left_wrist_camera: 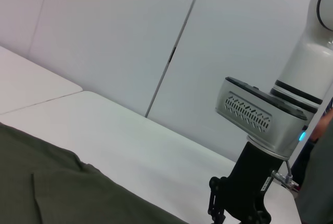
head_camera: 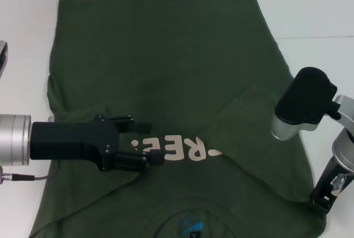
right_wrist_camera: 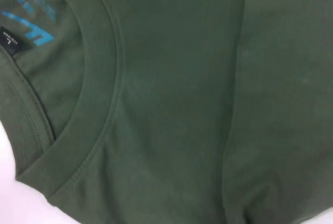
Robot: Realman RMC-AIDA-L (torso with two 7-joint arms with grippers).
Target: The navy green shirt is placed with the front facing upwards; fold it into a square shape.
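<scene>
The shirt (head_camera: 166,72) lies spread on the white bench (head_camera: 321,5), right side folded inward. The left gripper (head_camera: 145,144) hangs over the chest letters, jaws seemingly parted and empty; dragging could bunch the cloth. The right gripper (head_camera: 326,191) sits at the shoulder, its jaws unreadable.

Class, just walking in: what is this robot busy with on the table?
It is folding a navy green shirt spread on the white table. The left gripper reaches over the chest lettering. The right gripper sits at the shirt's edge beside the collar. Both sleeves are already folded inward.
</scene>
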